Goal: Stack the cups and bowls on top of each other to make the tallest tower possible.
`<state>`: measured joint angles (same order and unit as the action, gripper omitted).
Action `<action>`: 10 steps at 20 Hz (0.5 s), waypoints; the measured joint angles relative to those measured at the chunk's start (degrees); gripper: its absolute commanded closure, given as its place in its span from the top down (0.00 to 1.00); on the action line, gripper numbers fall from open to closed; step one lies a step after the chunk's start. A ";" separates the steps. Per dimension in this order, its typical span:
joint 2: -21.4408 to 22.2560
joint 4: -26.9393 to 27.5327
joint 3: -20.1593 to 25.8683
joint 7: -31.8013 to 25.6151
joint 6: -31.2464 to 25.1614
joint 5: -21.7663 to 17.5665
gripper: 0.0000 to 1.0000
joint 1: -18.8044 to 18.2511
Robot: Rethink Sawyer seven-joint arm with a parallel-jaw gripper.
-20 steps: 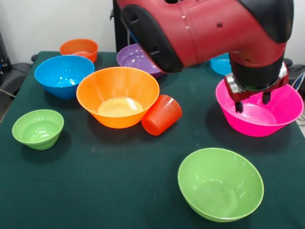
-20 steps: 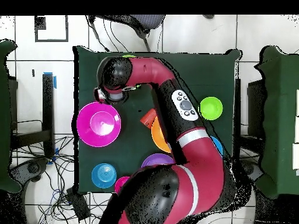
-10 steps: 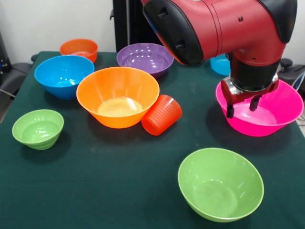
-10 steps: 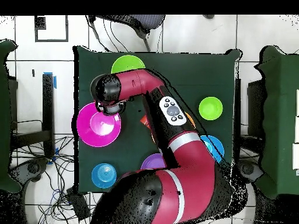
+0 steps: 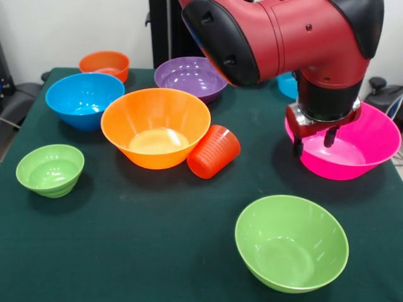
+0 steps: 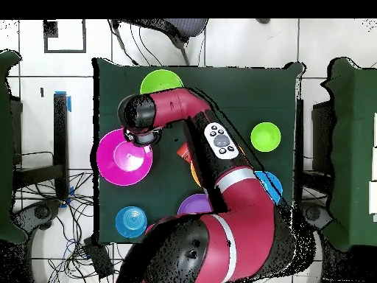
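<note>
My gripper point(image 5: 313, 142) is open and empty. It hangs over the left part of the big pink bowl point(image 5: 356, 150), one finger point(image 5: 296, 148) near the rim and the other inside. In the overhead view the gripper point(image 6: 140, 137) is at the pink bowl's point(image 6: 118, 161) upper right rim. The orange-red tumbler point(image 5: 214, 151) lies on its side against the large orange bowl point(image 5: 155, 126). A medium green bowl point(image 5: 291, 242) stands at the front. The bowls all stand apart, none nested.
A medium blue bowl point(image 5: 84, 98), a small orange bowl point(image 5: 104, 64), a purple bowl point(image 5: 192, 77) and a small green bowl point(image 5: 50, 168) stand on the left half. A small blue bowl point(image 6: 131, 221) shows behind the arm. The big red arm point(image 5: 283, 38) crosses above the table.
The gripper has moved a little left in the front view, from over the pink bowl's inside toward its left rim. The arm's body has swung with it. No bowl has moved.
</note>
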<state>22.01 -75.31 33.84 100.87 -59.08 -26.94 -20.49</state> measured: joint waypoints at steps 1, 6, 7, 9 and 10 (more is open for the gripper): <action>-0.11 -0.02 -0.16 0.00 0.01 -0.02 1.00 0.01; -1.33 -0.11 -1.64 0.00 1.28 -0.90 1.00 0.05; -1.57 -0.11 -1.82 0.00 1.68 -1.09 1.00 0.06; -2.41 -0.14 -2.43 0.00 3.14 -1.77 1.00 0.14; -2.65 -0.14 -2.57 0.00 3.61 -1.94 1.00 0.16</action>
<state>19.35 -75.45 31.28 100.87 -55.47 -28.88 -20.33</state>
